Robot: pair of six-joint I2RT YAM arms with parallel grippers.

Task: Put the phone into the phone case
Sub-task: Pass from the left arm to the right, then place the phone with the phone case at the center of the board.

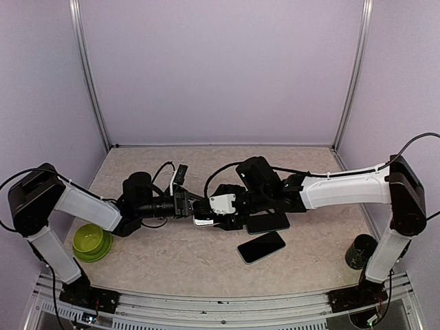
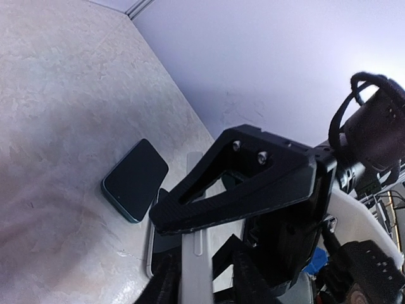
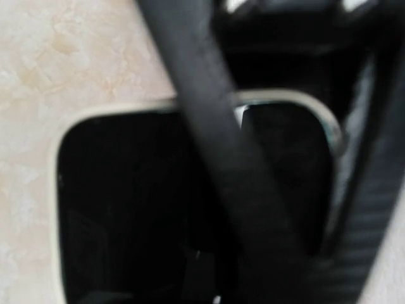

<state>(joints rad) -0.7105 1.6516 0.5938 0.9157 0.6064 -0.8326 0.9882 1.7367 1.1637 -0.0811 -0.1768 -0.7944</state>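
Top external view has the phone (image 1: 261,246) lying flat and face up on the counter (image 1: 172,261), well to the right of the green bowl (image 1: 91,242) and about as near the front edge as the bowl is. Roughly midway from bowl to phone, and a little farther back, both arms meet over a dark slab with a pale rim (image 3: 126,215). It is probably the case, though I cannot be sure. A second dark flat piece (image 1: 269,222) lies farther right of the bowl, partly under the right arm.

The left fingers (image 1: 187,205) and right fingers (image 2: 272,183) crowd together over the slab. The left pair stands partly open, but I cannot tell how wide the right pair stands, or whether it grips anything.

The phone looks stiff, thin and glassy, so slick and breakable, with little standing proud of the counter. I would pinch it across its long edges, never the screen. The case, if soft-rimmed, should give at the corners.

No brand, label or lettering is readable anywhere.
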